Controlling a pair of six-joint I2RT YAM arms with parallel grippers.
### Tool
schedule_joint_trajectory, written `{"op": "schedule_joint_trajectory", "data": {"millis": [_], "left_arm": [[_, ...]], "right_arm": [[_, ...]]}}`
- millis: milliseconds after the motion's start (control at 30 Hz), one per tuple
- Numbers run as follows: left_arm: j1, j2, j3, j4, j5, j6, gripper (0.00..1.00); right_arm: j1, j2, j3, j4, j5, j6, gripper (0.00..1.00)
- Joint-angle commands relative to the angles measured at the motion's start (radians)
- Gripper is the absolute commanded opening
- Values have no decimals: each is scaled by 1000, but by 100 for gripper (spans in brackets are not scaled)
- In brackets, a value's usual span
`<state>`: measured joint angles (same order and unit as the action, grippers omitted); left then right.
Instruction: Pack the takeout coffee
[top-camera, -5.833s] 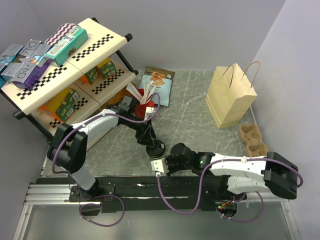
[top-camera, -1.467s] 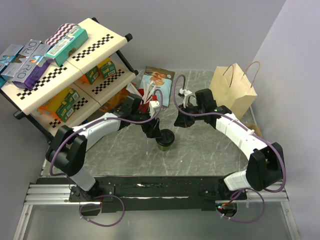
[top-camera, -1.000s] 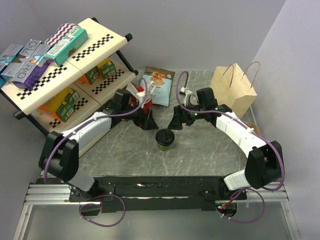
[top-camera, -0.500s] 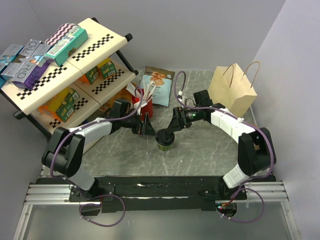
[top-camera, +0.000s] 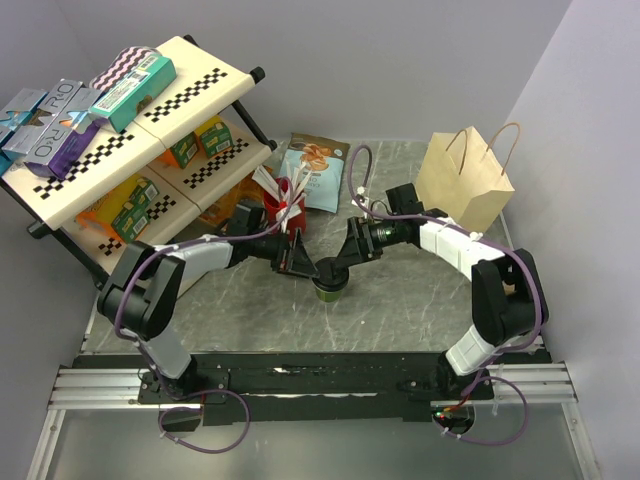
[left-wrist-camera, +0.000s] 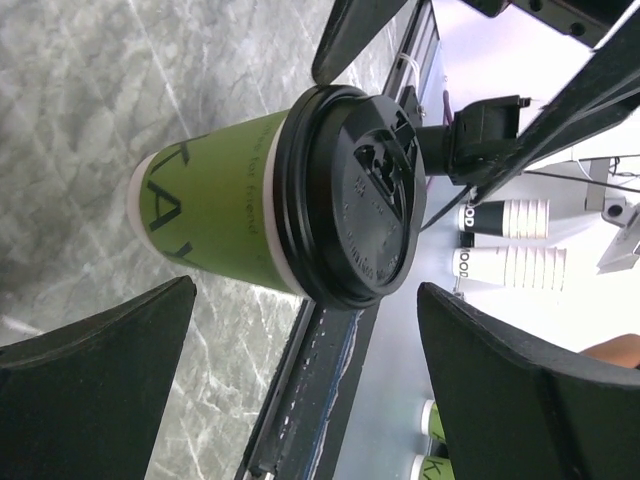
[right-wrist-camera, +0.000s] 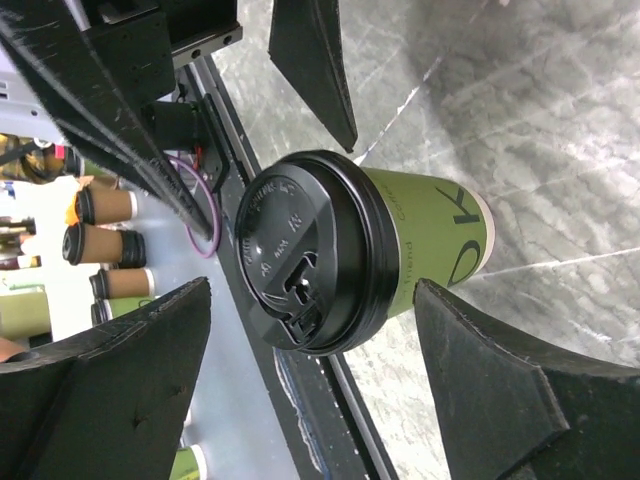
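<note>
Found takeout coffee (top-camera: 329, 283) upright on the marble bench (top-camera: 400, 300), black lid (left-wrist-camera: 355, 190) on, near the middle between the two arms. Noted left gripper (top-camera: 305, 264) low at its left side, with fingers (left-wrist-camera: 90, 350) spread wide and the black lid framed in the gap; saw no contact. Noted right gripper (top-camera: 343, 262) at the opposite side, with fingers (right-wrist-camera: 100, 390) likewise apart and holding nothing, the takeout coffee just ahead of the tips. Could not tell from above whether any tip touched the takeout coffee. Logged red cup of white stirrers (top-camera: 284, 205) just behind the left gripper, snack pouch (top-camera: 312, 170) behind that, brown paper bag (top-camera: 462, 195) standing well apart at far right, checkered shelf rack (top-camera: 120, 130) at far left.
</note>
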<state>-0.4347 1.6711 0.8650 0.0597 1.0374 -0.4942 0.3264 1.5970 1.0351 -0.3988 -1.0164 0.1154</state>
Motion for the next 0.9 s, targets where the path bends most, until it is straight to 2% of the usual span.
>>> {"op": "schedule_joint_trajectory", "data": {"millis": [0,567,867], "left_arm": [[-30,21,48,29,41,-10,99],[-44,110,49,-32,4,11,96],[-45,165,68,-147,-23,104,93]], "right_arm": [[-7,15,-15,17,-24,0,87],[-6,77,-40,29,-59,-8,77],[-7,113,-56,40,-86,1,74]]}}
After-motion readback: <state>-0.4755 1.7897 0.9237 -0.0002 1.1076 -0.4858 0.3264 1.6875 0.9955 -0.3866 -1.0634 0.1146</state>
